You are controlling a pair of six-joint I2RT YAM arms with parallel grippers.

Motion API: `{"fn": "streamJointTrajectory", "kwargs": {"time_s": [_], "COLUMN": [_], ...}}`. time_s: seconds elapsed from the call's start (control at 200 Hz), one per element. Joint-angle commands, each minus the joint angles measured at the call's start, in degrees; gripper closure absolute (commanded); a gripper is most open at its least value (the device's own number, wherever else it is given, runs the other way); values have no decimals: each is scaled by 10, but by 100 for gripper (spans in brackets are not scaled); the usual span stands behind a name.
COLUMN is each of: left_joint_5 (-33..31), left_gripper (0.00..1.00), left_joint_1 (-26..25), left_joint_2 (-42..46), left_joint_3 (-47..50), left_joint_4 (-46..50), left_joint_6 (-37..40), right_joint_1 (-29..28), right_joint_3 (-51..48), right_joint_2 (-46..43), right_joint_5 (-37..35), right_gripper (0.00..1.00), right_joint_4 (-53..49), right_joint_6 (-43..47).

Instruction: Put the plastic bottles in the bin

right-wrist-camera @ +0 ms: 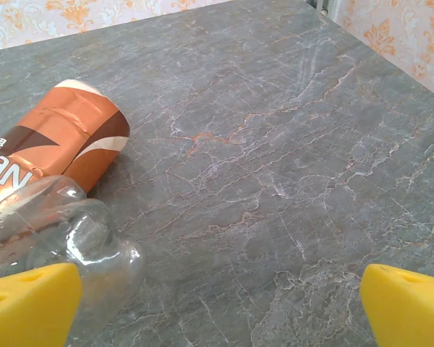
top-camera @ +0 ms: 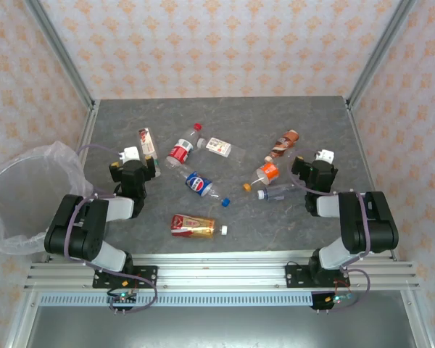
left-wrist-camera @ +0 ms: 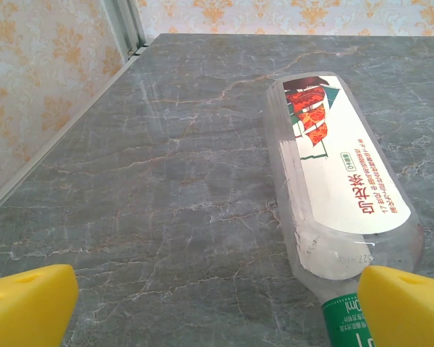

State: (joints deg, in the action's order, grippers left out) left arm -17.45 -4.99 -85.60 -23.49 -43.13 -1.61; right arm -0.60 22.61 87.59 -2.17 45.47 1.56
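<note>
**Table** (top-camera: 225, 116): grey marbled top.

**Bin** (top-camera: 3, 217): round and lined with a clear crinkled bag. It stands off the table's left edge, beside the left arm.

**Plastic bottles**, all lying on their sides on the table:
- white-and-red-label bottle (left-wrist-camera: 325, 166), far left
- red-label bottle (top-camera: 181, 150), centre far, just beside the white-label bottle (top-camera: 222, 148)
- brown-label bottle (top-camera: 283, 143), far right
- orange-label bottle (top-camera: 267, 172), just near of the brown one
- bare clear bottle (top-camera: 277, 191), touching the orange one
- blue-label bottle (top-camera: 199, 183), centre
- red-and-gold-label bottle (top-camera: 191, 225), near centre, apart from the rest

**Left gripper** (left-wrist-camera: 217, 318): low over the table, its yellow fingers spread wide and holding nothing. The green-banded neck of the white-and-red-label bottle lies against the right-hand finger.

**Right gripper** (right-wrist-camera: 217, 314): low over the table, fingers spread wide and holding nothing. In the right wrist view the bare clear bottle's base sits by the left-hand finger, with the brown-label bottle just beyond it.
</note>
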Motion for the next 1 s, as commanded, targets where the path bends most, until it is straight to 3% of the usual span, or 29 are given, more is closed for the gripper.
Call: {"fn": "streamJointTrajectory", "kwargs": {"time_s": [0.0, 0.706, 0.801, 0.911, 0.996], "left_joint_5": [-26, -14, 5, 27, 14], "left_gripper": [0, 0, 0, 0, 0], "left_joint_1": [0, -1, -2, -8, -22], "left_joint_2": [1, 5, 19, 52, 77], "left_joint_3": [4, 1, -18, -91, -100], "left_joint_4": [-17, -12, 28, 183, 196], "left_joint_6": [-9, -2, 7, 19, 36], "right_joint_1": [-3, -3, -4, -3, -3], "right_joint_3": [7, 6, 3, -13, -23], "right_joint_2": [-3, -4, -5, -23, -52], "right_joint_5": [4, 4, 4, -4, -10], "right_gripper": [1, 1, 1, 1, 1], "right_joint_4": [4, 5, 8, 23, 19], "right_joint_6": [5, 5, 5, -1, -2]}}
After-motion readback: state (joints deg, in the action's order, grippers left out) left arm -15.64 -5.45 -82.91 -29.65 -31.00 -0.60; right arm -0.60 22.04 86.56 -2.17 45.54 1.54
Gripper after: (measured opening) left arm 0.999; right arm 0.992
